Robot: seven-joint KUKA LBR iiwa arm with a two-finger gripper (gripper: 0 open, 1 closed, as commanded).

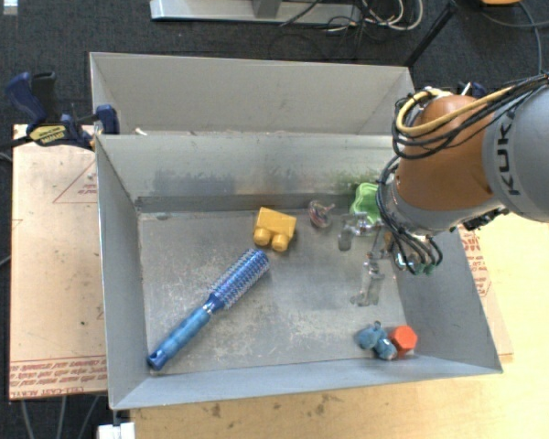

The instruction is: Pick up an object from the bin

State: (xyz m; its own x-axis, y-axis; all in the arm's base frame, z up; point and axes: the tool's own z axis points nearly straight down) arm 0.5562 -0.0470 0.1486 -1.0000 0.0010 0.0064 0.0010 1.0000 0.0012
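Blue hairbrush (209, 307) lies left-centre on the bin (119, 273) floor, long axis diagonal, handle lower left, bristle head upper right. One yellow block (274, 228), one small clear piece (321, 213), one green thing (366, 198), one blue-and-orange toy (384, 340). Gripper (371, 265) hovers over bare floor between green thing and toy; spread or closed, can't tell.

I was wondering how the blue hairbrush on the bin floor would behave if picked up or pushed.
The blue hairbrush looks like rigid plastic, so it probably stays stiff. Its round bristled head and slim handle suggest it may roll sideways if pushed. Being long, it would likely tilt if gripped at one end.
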